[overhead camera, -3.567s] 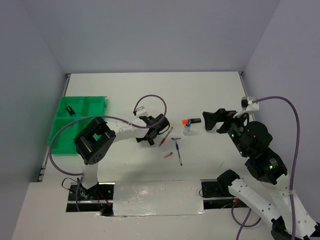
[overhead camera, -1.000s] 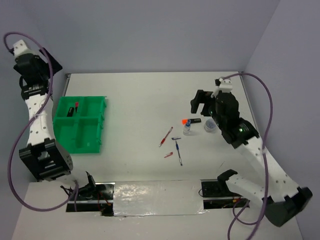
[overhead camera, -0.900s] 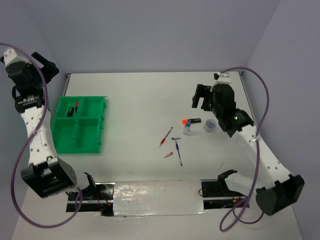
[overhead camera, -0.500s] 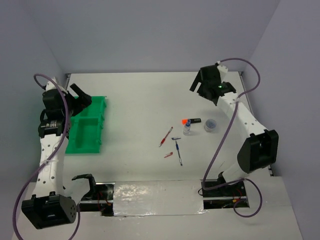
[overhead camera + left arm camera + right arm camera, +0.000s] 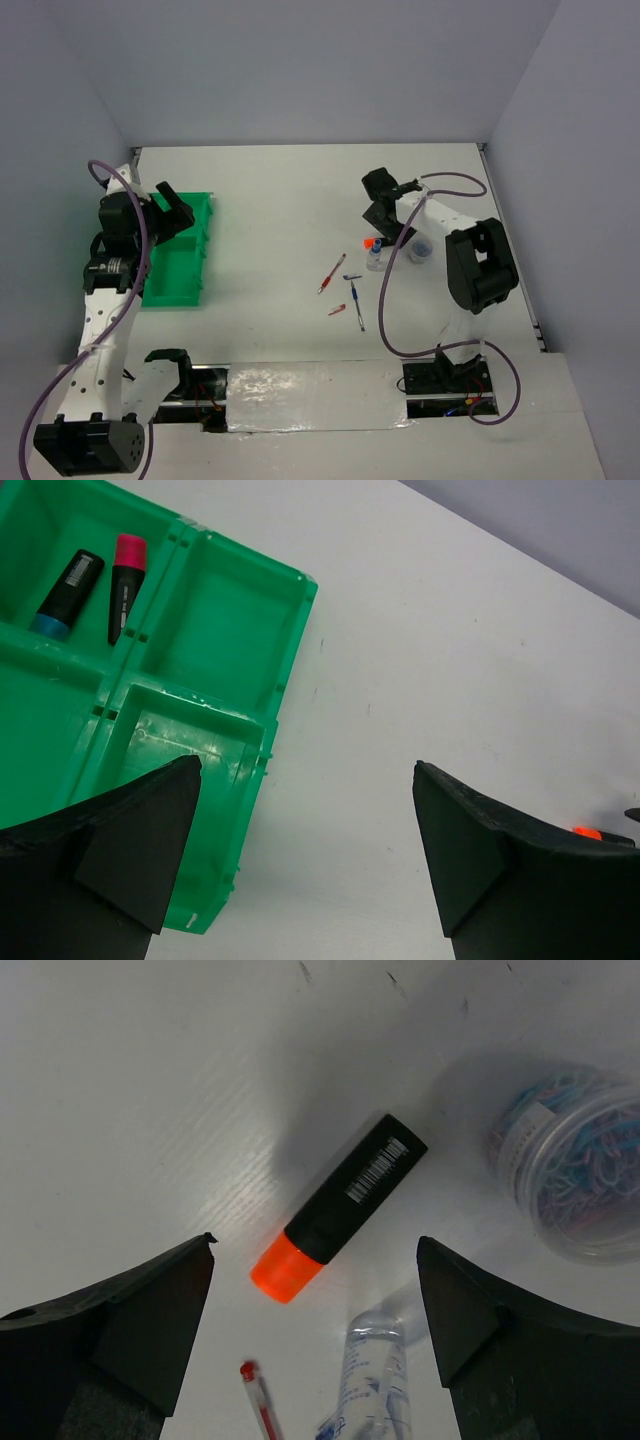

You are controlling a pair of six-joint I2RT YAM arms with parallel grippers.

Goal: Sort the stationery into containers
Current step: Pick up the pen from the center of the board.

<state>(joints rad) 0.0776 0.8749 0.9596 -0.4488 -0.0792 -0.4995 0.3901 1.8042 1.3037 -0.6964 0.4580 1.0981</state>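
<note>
Between the wide-parted fingers (image 5: 120, 1340) of the right gripper (image 5: 312, 1330), clasping nothing: a stubby orange highlighter (image 5: 340, 1205), matte black barrel with a white barcode sticker and a glossy orange end, lying slantwise on the pale, faintly ribbed table (image 5: 150, 1080). Past the right finger, a clear round tub (image 5: 572, 1175) packed with thin wire paper clips (pastel, mostly blue and pink). Nearer the wrist, just below the orange end, a small transparent bottle (image 5: 368, 1372) and the red tip of a thin red pen (image 5: 258, 1390). From above, a slim blue pen (image 5: 356, 305) lying nearer the arm bases than the bottle.

Left gripper (image 5: 300, 860) likewise spread, nothing held. Under and beyond its left finger, a bright green tray (image 5: 230, 630) of shiny moulded plastic, split by thin walls into rectangular compartments. In the far-left compartment, side by side with a sliver of green between: a blue highlighter (image 5: 65, 593) and a pink highlighter (image 5: 122, 585), both short with black barrels.
</note>
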